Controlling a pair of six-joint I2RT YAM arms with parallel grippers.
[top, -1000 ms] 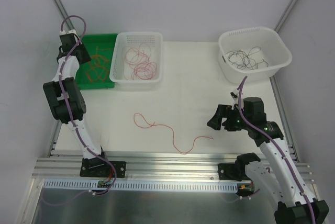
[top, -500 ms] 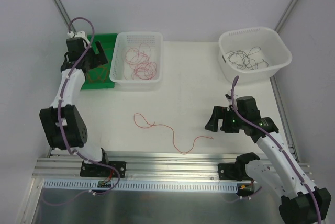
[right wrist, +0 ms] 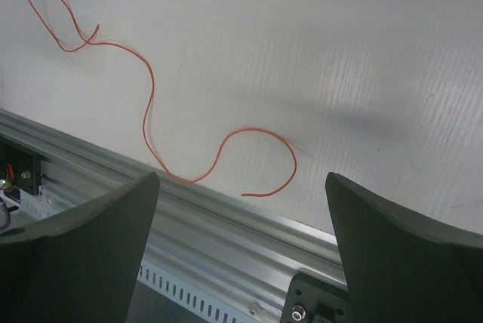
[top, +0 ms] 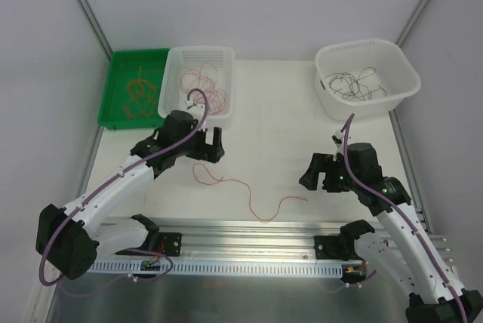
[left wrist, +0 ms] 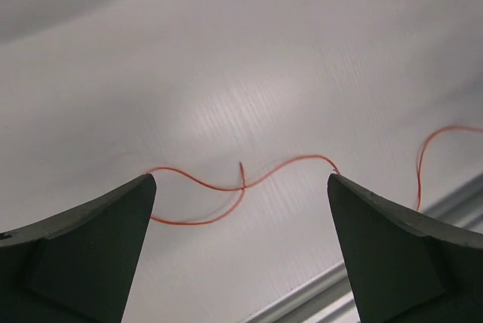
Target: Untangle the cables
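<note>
One red cable [top: 249, 195] lies loose on the white table, a small loop at its left end and a curl at its right end. My left gripper [top: 205, 149] hovers open just above the loop. In the left wrist view the cable's crossing [left wrist: 243, 184] shows between the dark fingers [left wrist: 90, 251], untouched. My right gripper [top: 313, 172] stands open just right of the cable's right end. The right wrist view shows the whole cable [right wrist: 149, 104] ahead of the empty gripper [right wrist: 242, 175]. Other cables lie sorted in three containers at the back.
A green tray [top: 113, 81] holds orange-tan cables, a white perforated basket [top: 172, 108] holds red ones, and a white tub [top: 328, 100] at the back right holds black ones. An aluminium rail [top: 249, 232] runs along the table's near edge.
My left arm swung from over the green tray down to the table above the red cable's loop, jaws now wide. The right arm shifted only slightly. The cable has not moved.
</note>
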